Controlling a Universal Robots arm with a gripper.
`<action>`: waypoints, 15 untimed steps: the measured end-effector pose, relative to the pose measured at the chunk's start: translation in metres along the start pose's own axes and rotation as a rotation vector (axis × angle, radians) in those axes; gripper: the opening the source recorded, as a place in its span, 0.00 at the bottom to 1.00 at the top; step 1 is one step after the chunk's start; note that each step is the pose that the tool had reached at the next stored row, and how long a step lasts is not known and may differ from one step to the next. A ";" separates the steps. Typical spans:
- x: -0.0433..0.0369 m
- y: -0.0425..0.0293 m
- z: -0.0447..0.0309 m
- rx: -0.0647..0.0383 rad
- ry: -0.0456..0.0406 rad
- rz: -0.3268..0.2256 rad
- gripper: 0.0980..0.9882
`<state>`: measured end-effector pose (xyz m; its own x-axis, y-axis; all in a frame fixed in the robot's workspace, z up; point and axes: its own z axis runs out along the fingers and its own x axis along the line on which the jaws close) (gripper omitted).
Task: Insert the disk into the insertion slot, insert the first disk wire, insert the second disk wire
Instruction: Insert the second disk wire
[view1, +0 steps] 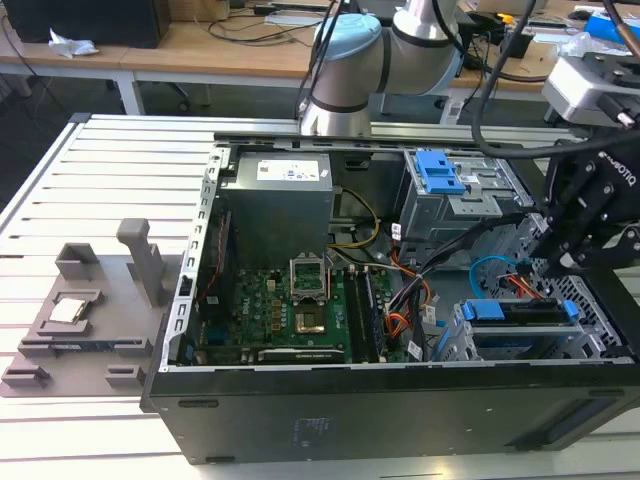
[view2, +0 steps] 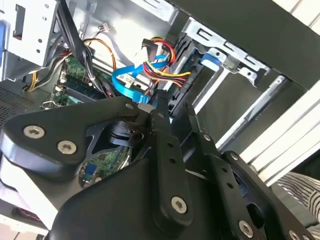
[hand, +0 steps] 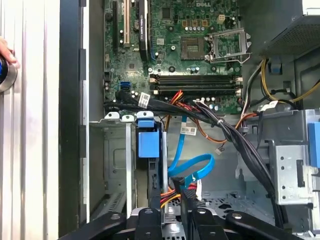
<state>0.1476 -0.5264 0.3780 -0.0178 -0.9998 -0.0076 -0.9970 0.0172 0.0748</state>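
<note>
Now, setup: an open computer case (view1: 300, 430) lies on its side on the white slatted surface (view1: 100, 180); the robot arm (view1: 345, 70) reaches over it from the far edge.
Gripper: the black gripper (view1: 562, 262) hangs low over the case corner at the exterior view's right, just above the disk.
Jaws: part open; cannot tell whether they are clamped on anything.
Disk: the disk (view1: 515, 311) stands on edge inside the insertion slot (view1: 452, 348), with its blue carrier ends showing at the top of the light grey cage.
Wires: a blue flat cable (hand: 192, 167) loops beside the disk, and a red, yellow and orange wire bundle (hand: 170, 196) runs in close to the gripper; cannot tell whether either is plugged in.
Neighbours: a taller cage (view1: 440, 170) with a blue latch stands beyond the slot; the motherboard (view1: 290, 310) with its open processor socket (view1: 305, 272) fills the middle of the case; the power supply (view1: 275, 195) sits behind it.
Off-case: a grey fixture (view1: 90, 320) rests on the surface at the exterior view's left, just beside the case.
</note>
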 end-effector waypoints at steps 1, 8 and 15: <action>-0.0019 0.0005 0.0009 0.000 0.0004 -0.007 0.23; -0.0120 0.0049 0.0048 0.000 0.0040 -0.058 0.23; -0.0125 0.0087 0.0087 -0.001 0.0130 -0.174 0.23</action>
<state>0.1385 -0.5136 0.3701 0.1561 -0.9877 -0.0076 -0.9849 -0.1562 0.0747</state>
